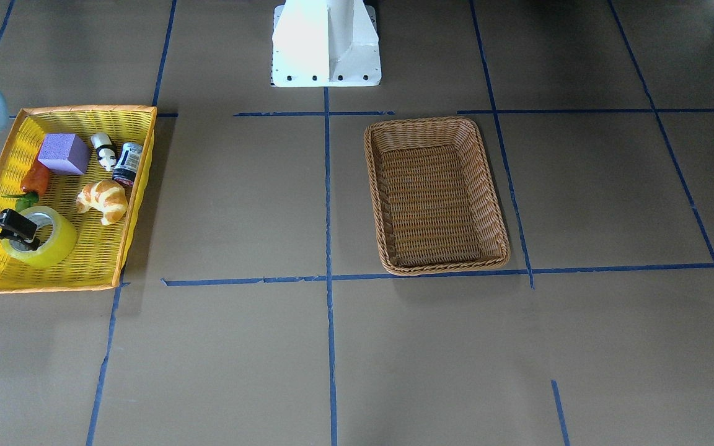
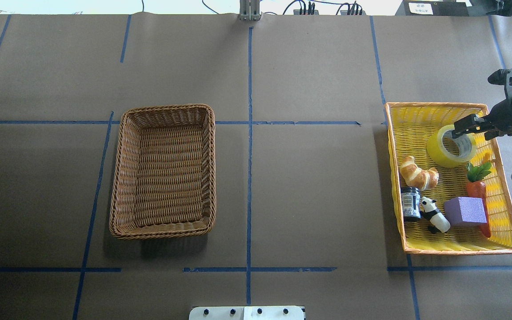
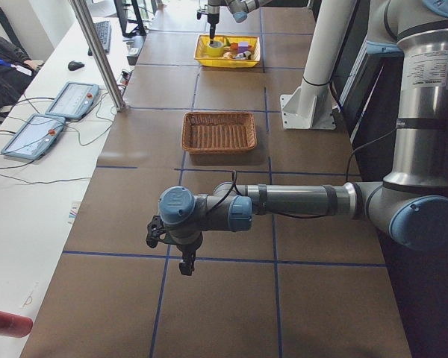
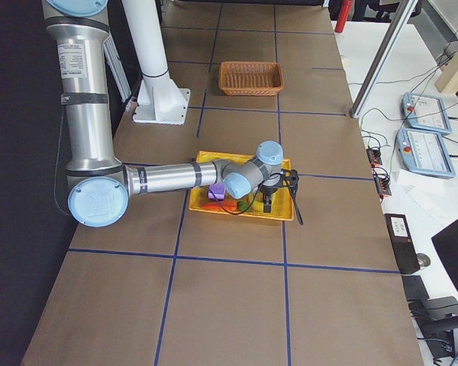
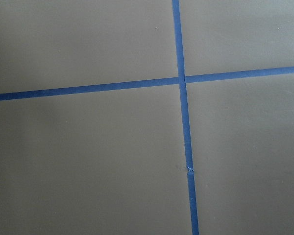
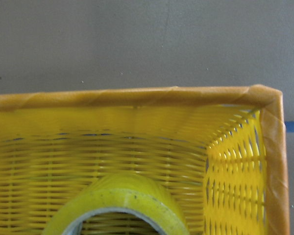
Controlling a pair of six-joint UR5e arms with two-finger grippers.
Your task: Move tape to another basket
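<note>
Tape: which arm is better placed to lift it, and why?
Right: the right gripper is at the tape in the yellow basket; the left gripper hangs over bare table, beyond the wicker basket.

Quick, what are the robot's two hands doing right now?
Left gripper: cannot be told.
Right gripper: fingers at the rim of the tape; grip cannot be told.

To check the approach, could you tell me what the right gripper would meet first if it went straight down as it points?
Most likely the tape: the right gripper hangs right over its rim, inside the yellow basket. Whether it touches already, I cannot tell.
</note>
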